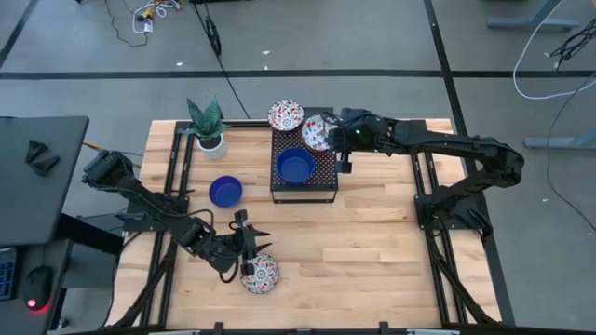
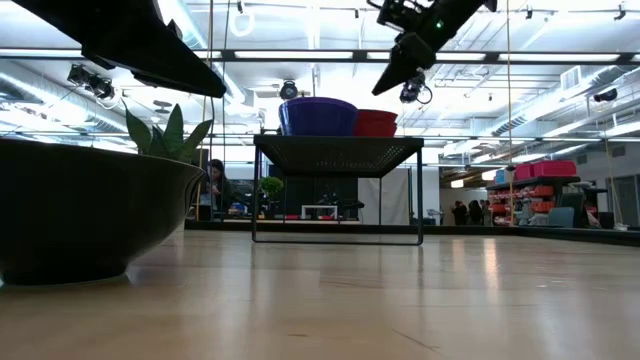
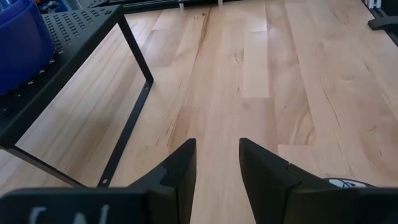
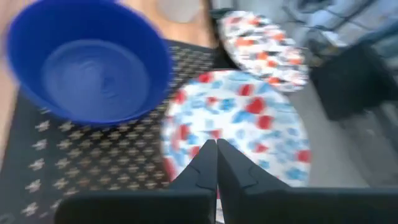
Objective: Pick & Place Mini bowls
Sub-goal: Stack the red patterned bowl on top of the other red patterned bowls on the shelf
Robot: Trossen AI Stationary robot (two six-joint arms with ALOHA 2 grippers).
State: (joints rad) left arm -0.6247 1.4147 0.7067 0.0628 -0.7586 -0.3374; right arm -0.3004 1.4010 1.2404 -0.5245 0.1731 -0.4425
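Near the front edge of the worktop [image 1: 372, 251], the left gripper [image 1: 253, 244] hovers with fingers parted over a floral bowl [image 1: 260, 274]. Farther back, a blue bowl [image 1: 224, 191] sits by the black perforated box [image 1: 321, 177], where the right gripper [image 1: 332, 140], fingers together, hangs above another floral bowl [image 1: 317, 132].

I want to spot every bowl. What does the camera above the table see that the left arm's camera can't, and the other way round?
Only the high view shows the plant, a blue bowl on the table, two of the three flowery bowls and the right end effector. Only the left wrist view shows the left end effector's fingers open, close up. Both show the wooden table, the black box and the blue bowl on it.
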